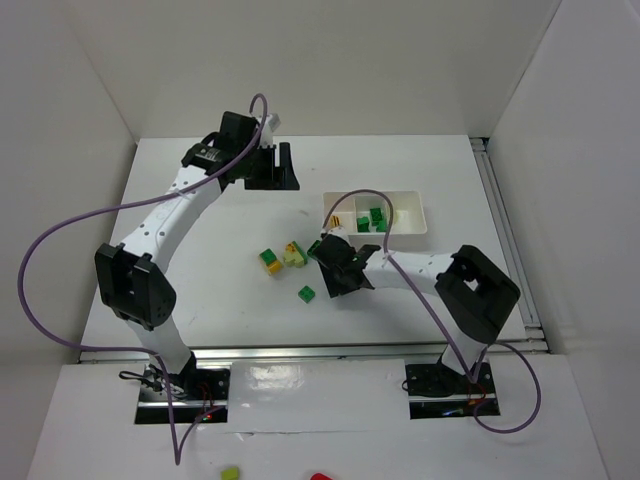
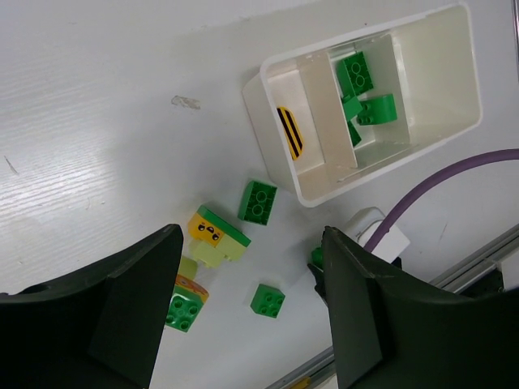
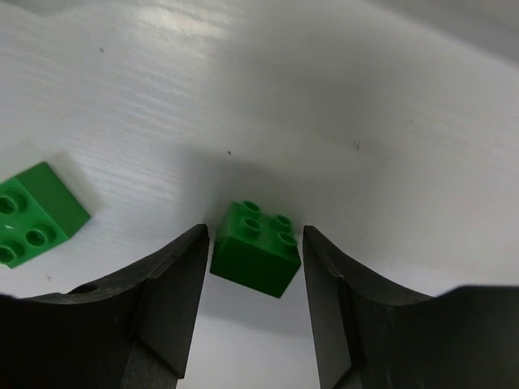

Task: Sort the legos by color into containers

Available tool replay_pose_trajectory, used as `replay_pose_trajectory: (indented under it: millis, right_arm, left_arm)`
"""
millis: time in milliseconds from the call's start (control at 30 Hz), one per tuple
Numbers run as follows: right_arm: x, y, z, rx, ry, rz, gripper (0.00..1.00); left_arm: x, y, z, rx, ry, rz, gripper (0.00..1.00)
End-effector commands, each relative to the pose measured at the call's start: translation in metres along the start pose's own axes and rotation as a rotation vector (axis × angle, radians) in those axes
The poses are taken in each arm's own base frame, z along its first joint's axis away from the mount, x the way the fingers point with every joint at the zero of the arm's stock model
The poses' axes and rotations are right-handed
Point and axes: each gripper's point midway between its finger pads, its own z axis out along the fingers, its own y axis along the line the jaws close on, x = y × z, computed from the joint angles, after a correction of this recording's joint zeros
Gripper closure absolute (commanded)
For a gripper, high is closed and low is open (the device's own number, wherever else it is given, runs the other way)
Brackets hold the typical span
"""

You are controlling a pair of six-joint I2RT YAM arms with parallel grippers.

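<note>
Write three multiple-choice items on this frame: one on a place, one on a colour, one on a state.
1. Where does the striped piece lie? A on the table; B in the white tray; C atop a loose brick.
2. What colour is the brick between the fingers of the right tool? A orange; B green; C white.
3. How is the left tool? A open, holding nothing; B shut on a brick; C shut on the tray.
Answers: 1 B, it lies in an end compartment; 2 B, the right wrist view shows green; 3 A, its fingers stand wide apart, gripping nothing.
</note>
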Motion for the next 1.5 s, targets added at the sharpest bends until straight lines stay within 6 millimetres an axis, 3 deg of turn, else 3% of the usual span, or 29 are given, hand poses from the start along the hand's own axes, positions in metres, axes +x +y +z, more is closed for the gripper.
replay_pose_trajectory:
  millis: [0, 167, 267, 367, 400, 467, 600, 667, 800, 900, 933, 967, 1033, 1100, 1133, 1200, 1233, 1300, 1367, 1400, 1433, 1467]
  right_arm:
    - [-0.026, 0.007, 0.004, -0.001, -0.075, 0.011, 0.43]
    - [-0.045, 0.004, -0.010, 0.027, -0.111, 0.010, 0.66]
    - [-0.071, -0.003, -0.040, 0.041, -0.186, 0.036, 0.66]
    - [-0.099, -0.024, -0.069, 0.077, -0.255, 0.083, 0.66]
    - [-0.109, -0.042, -0.073, 0.118, -0.272, 0.121, 0.66]
    - [-0.125, -0.060, -0.085, 0.130, -0.312, 0.169, 0.66]
    - [-0.155, -0.109, -0.083, 0.175, -0.341, 0.284, 0.66]
    - [-0.160, -0.119, -0.068, 0.180, -0.308, 0.297, 0.65]
    - [-0.197, -0.131, -0.053, 0.182, -0.364, 0.311, 0.63]
    - [-0.212, -0.139, -0.035, 0.202, -0.360, 0.306, 0.55]
    - [-0.215, -0.146, -0.033, 0.225, -0.362, 0.316, 0.38]
    - [-0.216, -0.145, -0.026, 0.227, -0.352, 0.313, 0.30]
    - [-0.221, -0.147, -0.032, 0.236, -0.360, 0.328, 0.19]
    - [-0.224, -0.148, -0.043, 0.229, -0.388, 0.336, 0.19]
    - [-0.222, -0.140, -0.048, 0.223, -0.397, 0.322, 0.19]
    - [-0.219, -0.132, -0.069, 0.201, -0.427, 0.300, 0.30]
    - [-0.203, -0.115, -0.067, 0.169, -0.401, 0.265, 0.33]
    - [-0.188, -0.094, -0.085, 0.099, -0.405, 0.202, 0.35]
    - [-0.149, -0.050, -0.082, -0.031, -0.337, 0.076, 0.35]
    - [-0.138, -0.036, -0.091, -0.086, -0.338, 0.015, 0.33]
    - [-0.115, -0.024, -0.084, -0.122, -0.293, -0.024, 0.29]
    - [-0.098, 0.002, -0.086, -0.204, -0.260, -0.090, 0.27]
  left_arm:
    - [-0.014, -0.010, -0.009, 0.029, -0.036, 0.023, 0.21]
    - [-0.017, -0.011, -0.011, 0.032, -0.044, 0.035, 0.21]
    - [-0.017, -0.011, -0.011, 0.032, -0.044, 0.035, 0.21]
    - [-0.017, -0.010, -0.011, 0.023, -0.047, 0.035, 0.21]
    - [-0.017, -0.010, -0.011, 0.023, -0.047, 0.035, 0.21]
    - [-0.018, -0.010, -0.011, 0.023, -0.047, 0.044, 0.21]
    - [-0.018, -0.010, -0.011, 0.023, -0.047, 0.044, 0.20]
    - [-0.021, -0.007, -0.014, 0.001, -0.064, 0.045, 0.20]
    - [-0.020, -0.005, -0.016, -0.008, -0.067, 0.045, 0.20]
    - [-0.018, -0.004, -0.016, -0.011, -0.058, 0.052, 0.20]
    - [-0.018, -0.004, -0.016, -0.011, -0.058, 0.052, 0.20]
    - [-0.018, -0.004, -0.016, -0.011, -0.058, 0.052, 0.20]
    - [-0.015, -0.004, -0.017, -0.014, -0.050, 0.050, 0.20]
    - [-0.021, -0.005, -0.022, -0.020, -0.072, 0.054, 0.20]
    - [-0.021, -0.005, -0.022, -0.020, -0.072, 0.054, 0.20]
    - [-0.024, -0.002, -0.026, -0.038, -0.086, 0.065, 0.20]
    - [-0.022, 0.000, -0.026, -0.049, -0.081, 0.063, 0.20]
    - [-0.030, 0.005, -0.034, -0.077, -0.112, 0.060, 0.20]
    - [-0.034, 0.018, -0.040, -0.113, -0.127, 0.042, 0.19]
    - [-0.035, 0.020, -0.041, -0.121, -0.129, 0.042, 0.19]
    - [-0.038, 0.025, -0.046, -0.129, -0.143, 0.034, 0.19]
    - [-0.039, 0.025, -0.046, -0.130, -0.143, 0.034, 0.19]
